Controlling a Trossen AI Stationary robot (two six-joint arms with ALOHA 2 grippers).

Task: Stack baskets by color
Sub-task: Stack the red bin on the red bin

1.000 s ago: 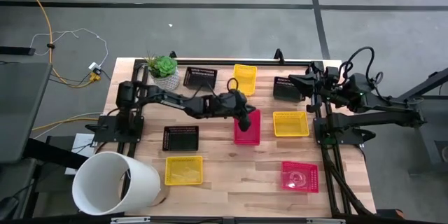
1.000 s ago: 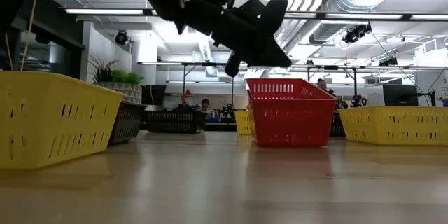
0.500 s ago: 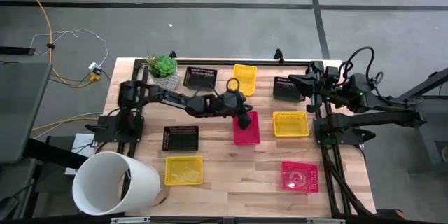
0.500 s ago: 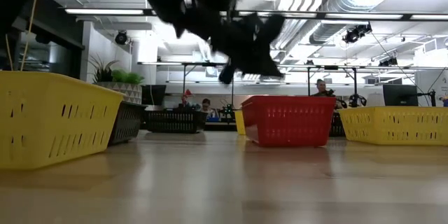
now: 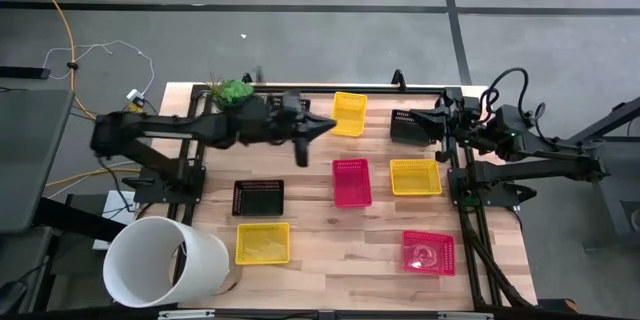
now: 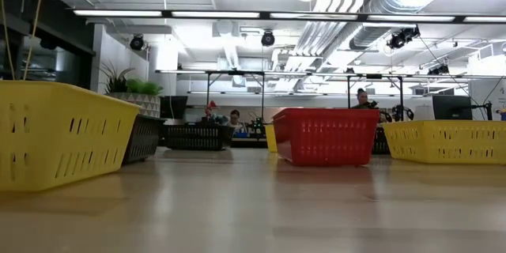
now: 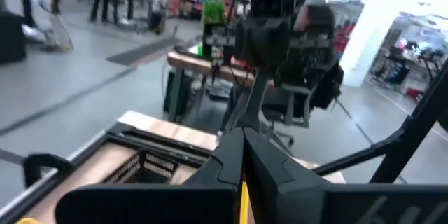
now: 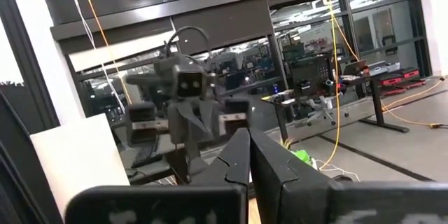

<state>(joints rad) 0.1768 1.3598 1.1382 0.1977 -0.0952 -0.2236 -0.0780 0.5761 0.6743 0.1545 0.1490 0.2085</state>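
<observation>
Two tools are pinched shut and empty: the left tool (image 5: 325, 126) hangs just beside the yellow basket (image 5: 349, 113) at the surface's far edge, nearer than the right tool (image 5: 418, 116).

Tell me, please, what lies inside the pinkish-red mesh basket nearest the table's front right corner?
A clear, glossy crumpled thing shows inside the pinkish-red plastic mesh basket; what it is cannot be told, and it hides part of the floor.

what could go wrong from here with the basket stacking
1. The left gripper, shut and empty, hangs close to the potted plant and a black basket; a low swing might knock either.
2. The red basket sits alone between yellow ones, so the colors remain unsorted.
</observation>
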